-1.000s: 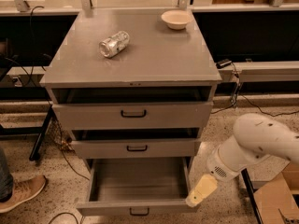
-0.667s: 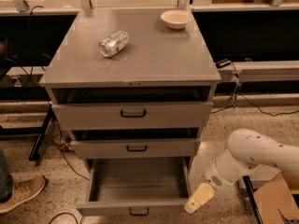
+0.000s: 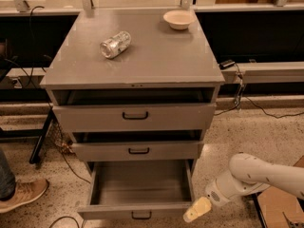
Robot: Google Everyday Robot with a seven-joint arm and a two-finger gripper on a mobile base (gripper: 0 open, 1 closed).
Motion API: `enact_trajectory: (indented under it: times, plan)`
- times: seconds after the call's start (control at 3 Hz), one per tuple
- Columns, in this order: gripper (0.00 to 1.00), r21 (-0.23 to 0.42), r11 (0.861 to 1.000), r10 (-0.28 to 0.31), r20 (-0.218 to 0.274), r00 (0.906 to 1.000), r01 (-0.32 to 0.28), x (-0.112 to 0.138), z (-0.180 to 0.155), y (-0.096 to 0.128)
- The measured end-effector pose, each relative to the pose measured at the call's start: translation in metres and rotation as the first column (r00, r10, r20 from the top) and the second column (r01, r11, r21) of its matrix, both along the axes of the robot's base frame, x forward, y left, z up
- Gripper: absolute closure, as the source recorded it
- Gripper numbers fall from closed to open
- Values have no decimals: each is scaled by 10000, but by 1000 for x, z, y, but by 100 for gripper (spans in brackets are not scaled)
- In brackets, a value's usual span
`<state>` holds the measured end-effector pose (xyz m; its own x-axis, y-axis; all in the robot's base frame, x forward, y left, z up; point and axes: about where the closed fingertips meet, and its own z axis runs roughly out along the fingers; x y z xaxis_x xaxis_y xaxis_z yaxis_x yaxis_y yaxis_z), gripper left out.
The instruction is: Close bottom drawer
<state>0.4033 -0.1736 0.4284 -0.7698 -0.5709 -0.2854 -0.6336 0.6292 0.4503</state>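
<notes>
A grey metal cabinet (image 3: 142,61) with three drawers fills the middle of the scene, seen from above and in front. It stands on a speckled floor.

The top drawer (image 3: 166,117), with the tallest front, and the middle drawer (image 3: 104,151) below it each sit slightly out from the cabinet body, with a dark gap above each front. The bottom drawer (image 3: 142,189), lowest in the cabinet, is pulled far out, so its bare grey inside shows. Its shallow front panel, at the end farthest from the cabinet body, carries a small black loop handle (image 3: 141,216) at the centre.

A white robot arm (image 3: 256,172) reaches in low from the cabinet's right side. Its gripper (image 3: 198,209), a pale yellowish tip, is just beside the right front corner of the bottom drawer, near the front panel. Whether it touches the panel is unclear, and it cannot be told whether the gripper is open or closed.

On the cabinet top, a crushed silver can (image 3: 115,44) lies on its side left of centre, and a small pale bowl (image 3: 178,19) sits near the back right. A person's shoe (image 3: 23,194) shows on the floor to the cabinet's left.

The task looks barely begun: the gripper is positioned by the drawer front, but the whole push inward remains.
</notes>
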Motion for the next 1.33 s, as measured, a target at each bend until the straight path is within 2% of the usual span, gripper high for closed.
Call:
enact_trajectory:
  times: [0.33, 0.67, 1.0, 1.33]
  plan:
    - [0, 924, 9957, 29, -405, 9992, 9, -1, -49, 24]
    - [0, 952, 9955, 28, -446, 9990, 14, -3, -53, 25]
    - [11, 1048, 9945, 59, -880, 9961, 34, -10, -90, 30]
    - [30, 1040, 9946, 132, -1061, 9943, -21, -11, -144, 38]
